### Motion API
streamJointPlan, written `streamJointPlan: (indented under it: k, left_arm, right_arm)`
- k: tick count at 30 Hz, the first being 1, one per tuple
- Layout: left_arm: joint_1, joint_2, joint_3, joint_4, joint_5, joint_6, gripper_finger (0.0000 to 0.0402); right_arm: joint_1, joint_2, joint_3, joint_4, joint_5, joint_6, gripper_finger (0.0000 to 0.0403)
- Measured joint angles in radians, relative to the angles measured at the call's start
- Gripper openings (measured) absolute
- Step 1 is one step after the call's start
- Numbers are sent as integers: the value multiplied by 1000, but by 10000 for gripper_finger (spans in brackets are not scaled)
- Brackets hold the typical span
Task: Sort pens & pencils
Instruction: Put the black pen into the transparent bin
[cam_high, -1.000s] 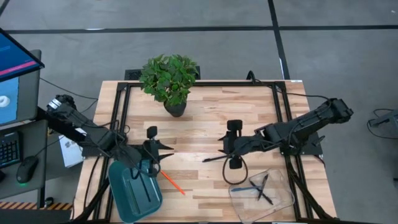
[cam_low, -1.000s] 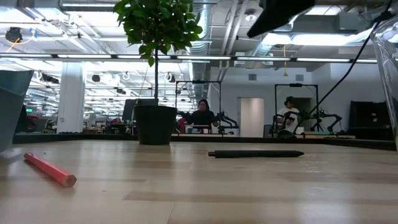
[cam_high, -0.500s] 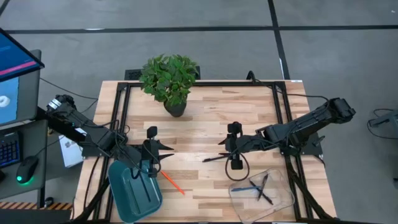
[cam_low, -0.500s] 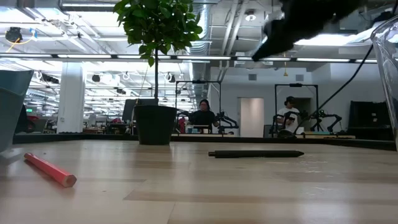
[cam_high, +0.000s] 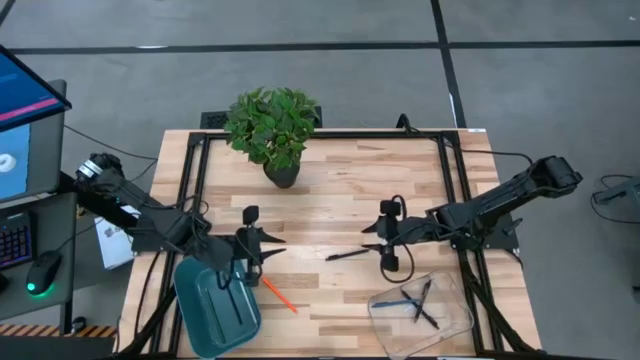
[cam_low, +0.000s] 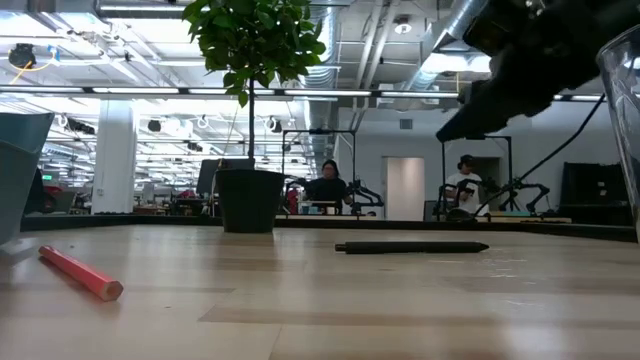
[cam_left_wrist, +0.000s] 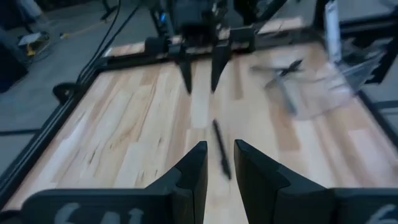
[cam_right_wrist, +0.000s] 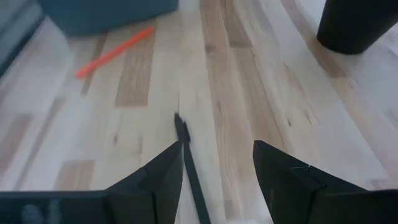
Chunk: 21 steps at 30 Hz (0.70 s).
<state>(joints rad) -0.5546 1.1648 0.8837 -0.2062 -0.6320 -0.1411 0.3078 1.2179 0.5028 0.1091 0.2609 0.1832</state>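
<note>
1. Teal plastic is sitting at the bench's front-left corner: the teal tray (cam_high: 217, 305) is tilting there, its front end reaching the bench's front edge, with anything that may be lying inside it too small to tell.
2. The left gripper (cam_high: 272, 240) is hovering high above the tray's back-right rim, its fingers (cam_left_wrist: 193, 171) standing a narrow gap apart and gripping nothing, and pointing across the bench toward the right arm.
3. The orange pencil (cam_high: 279, 294) is lying on bare wood just beside the tray's right wall, slanting toward the front edge; in the low view it (cam_low: 80, 273) is resting flat near the tray's side.
4. The potted plant (cam_high: 273, 128) is standing near the back edge, left of centre, well apart from both grippers.
5. The black pen (cam_high: 347, 254) is lying flat in the middle of the bench, between the two grippers, with clear wood all around it.
6. The right gripper (cam_high: 371, 237) is hanging above the pen's right end, fingers (cam_right_wrist: 283, 168) spread wide and released, one on each side of the pen (cam_right_wrist: 188, 155) without touching it.
7. The clear tray (cam_high: 421, 310) is sitting at the front-right corner, close to the front edge, holding a blue pen (cam_high: 394, 301) and crossed dark pens (cam_high: 424, 303).
8. The black frame rail (cam_high: 452, 170) is running along the bench's right side under the right arm.
</note>
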Motion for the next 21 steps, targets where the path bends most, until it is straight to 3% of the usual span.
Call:
streamJointPlan:
  k: [8,21]
  left_arm:
    - [27,1,-67,107,1,-27,71]
    - [80,1,-224,333,102,-37,71]
  right_arm:
    - [-3,79,-13,50,6,37,217]
    - [15,250,-45,220,6,-47,217]
